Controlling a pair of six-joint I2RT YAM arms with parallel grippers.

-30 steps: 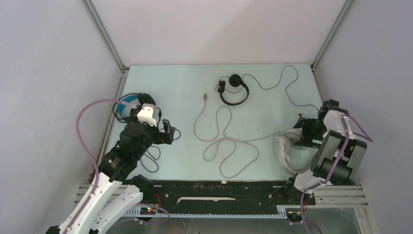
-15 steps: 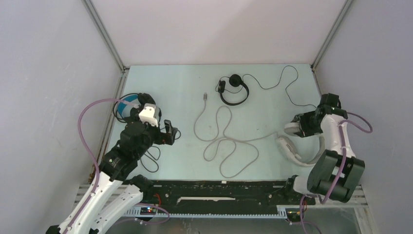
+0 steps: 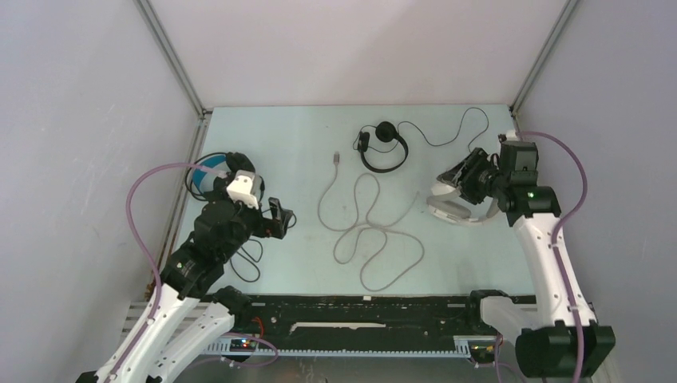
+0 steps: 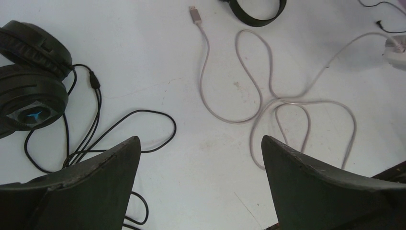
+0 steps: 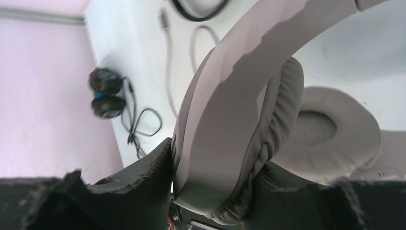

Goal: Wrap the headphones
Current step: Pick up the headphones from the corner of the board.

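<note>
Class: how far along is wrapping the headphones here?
Done: no cable is wrapped. In hand: the right gripper clamps the white headset by an ear cup. Remaining: its grey cable, the small black headset and the bulky black headset lie unwrapped; the left gripper is open.

A pale, blue-white table (image 3: 303,136) carries everything. At its left edge lies a bulky black headset (image 3: 214,171) with blue lining, ear cups stacked together; its black cable (image 3: 247,255) lies in loose tangled loops just nearer. At the far middle lies a thin black headset (image 3: 382,148), band curved toward the near side, its thin lead (image 3: 467,128) wandering right in a wide arc. Across the middle a grey cable (image 3: 367,231) snakes in several open loops, its plug (image 3: 338,158) at the far end, its other end running right to the white headset (image 3: 451,203).
</note>
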